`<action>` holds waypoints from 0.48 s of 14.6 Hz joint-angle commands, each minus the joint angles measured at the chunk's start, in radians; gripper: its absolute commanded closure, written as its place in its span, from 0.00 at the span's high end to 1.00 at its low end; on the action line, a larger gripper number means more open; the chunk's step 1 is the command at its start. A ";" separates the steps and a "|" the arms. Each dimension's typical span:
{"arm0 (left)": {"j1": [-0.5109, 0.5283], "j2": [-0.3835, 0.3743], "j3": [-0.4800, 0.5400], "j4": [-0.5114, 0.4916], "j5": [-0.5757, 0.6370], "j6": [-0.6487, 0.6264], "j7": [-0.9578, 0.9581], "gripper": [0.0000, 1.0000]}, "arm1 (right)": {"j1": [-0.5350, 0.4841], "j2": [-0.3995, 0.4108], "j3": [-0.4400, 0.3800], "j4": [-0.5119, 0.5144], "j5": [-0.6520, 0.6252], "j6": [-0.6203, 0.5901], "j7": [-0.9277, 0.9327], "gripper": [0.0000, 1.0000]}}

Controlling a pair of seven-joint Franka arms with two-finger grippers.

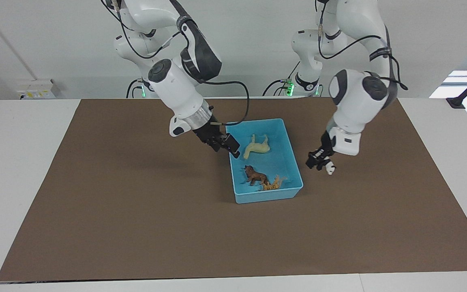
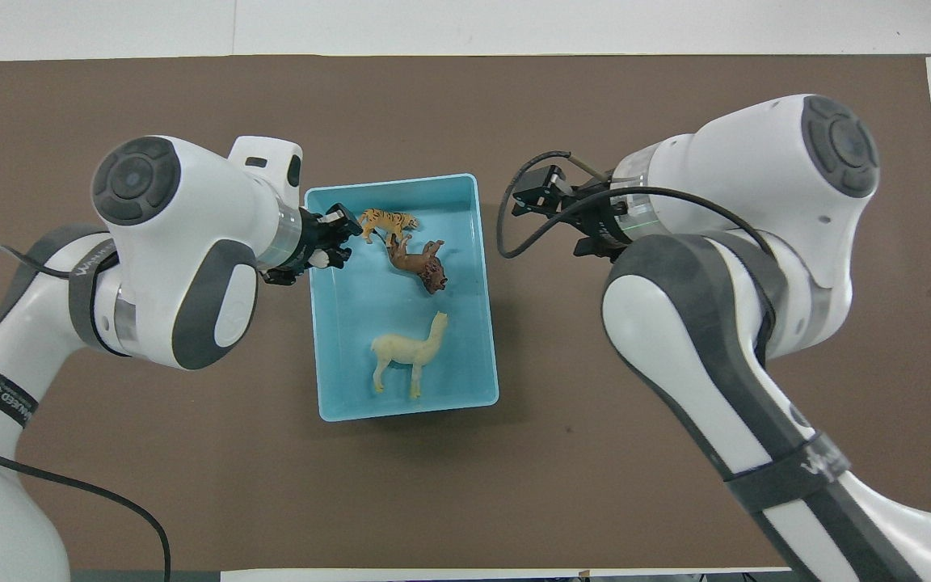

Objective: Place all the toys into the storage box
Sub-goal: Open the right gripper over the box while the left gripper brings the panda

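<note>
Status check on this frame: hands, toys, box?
Left hand shut on panda, up beside the storage box. Right hand open at its other rim. Alpaca, lion, tiger inside. Nothing blocking.

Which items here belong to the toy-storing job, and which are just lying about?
Job items:
- storage box
- alpaca, lion and tiger, all in the box
- panda, held by the left gripper beside the box
- right gripper, just outside the box's rim

Not part of it:
- brown mat
- wall socket box
</note>
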 commanded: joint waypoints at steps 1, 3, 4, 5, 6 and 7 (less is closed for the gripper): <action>-0.054 -0.039 0.024 -0.099 -0.007 0.096 -0.006 0.49 | -0.109 -0.075 0.009 -0.009 -0.097 -0.157 -0.202 1.00; -0.083 -0.050 0.024 -0.127 -0.007 0.130 -0.009 1.00 | -0.166 -0.125 0.009 -0.009 -0.187 -0.254 -0.273 1.00; -0.085 -0.050 0.024 -0.121 -0.007 0.119 -0.010 1.00 | -0.190 -0.148 0.009 -0.007 -0.247 -0.294 -0.291 1.00; -0.084 -0.049 0.024 -0.112 -0.007 0.103 -0.010 1.00 | -0.207 -0.171 0.009 -0.007 -0.298 -0.329 -0.322 1.00; -0.082 -0.049 0.025 -0.102 -0.007 0.092 -0.010 1.00 | -0.221 -0.196 0.009 -0.009 -0.342 -0.372 -0.366 1.00; -0.076 -0.056 0.027 -0.092 -0.007 0.066 -0.010 1.00 | -0.241 -0.213 0.007 -0.007 -0.373 -0.400 -0.397 1.00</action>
